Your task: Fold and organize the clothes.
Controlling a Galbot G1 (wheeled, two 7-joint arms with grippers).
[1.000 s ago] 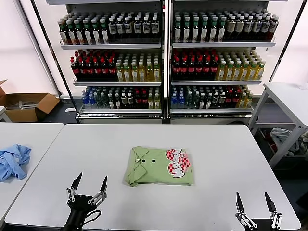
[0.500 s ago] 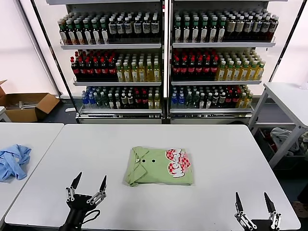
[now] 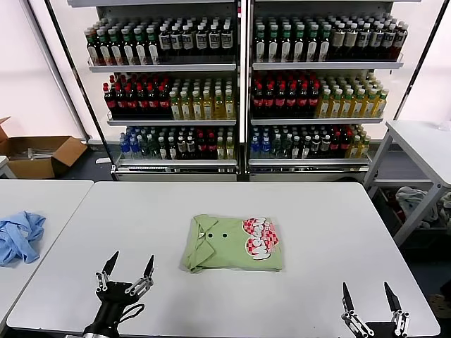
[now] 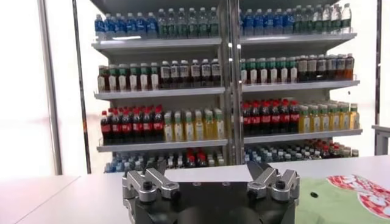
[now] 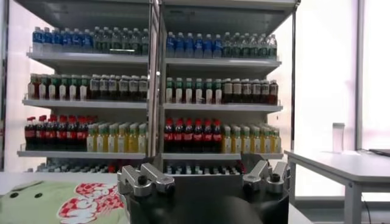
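The light green polo shirt (image 3: pixel 232 243) lies folded into a neat rectangle in the middle of the white table (image 3: pixel 317 218), collar to the left, red-and-white chequered print to the right. It also shows in the left wrist view (image 4: pixel 347 196) and the right wrist view (image 5: pixel 55 201). My left gripper (image 3: pixel 128 265) is open and empty near the table's front left edge, well short of the shirt. My right gripper (image 3: pixel 367 296) is open and empty at the front right edge. Both show open jaws in their wrist views (image 4: pixel 210 173) (image 5: pixel 204 172).
A light blue garment (image 3: pixel 17 236) lies crumpled on the neighbouring table at the left. Shelves of bottled drinks (image 3: pixel 239 91) stand behind the table. A cardboard box (image 3: pixel 39 155) sits on the floor at far left. Another table (image 3: pixel 423 141) stands at the right.
Both grippers have barely moved, staying open. The shirt has not moved.
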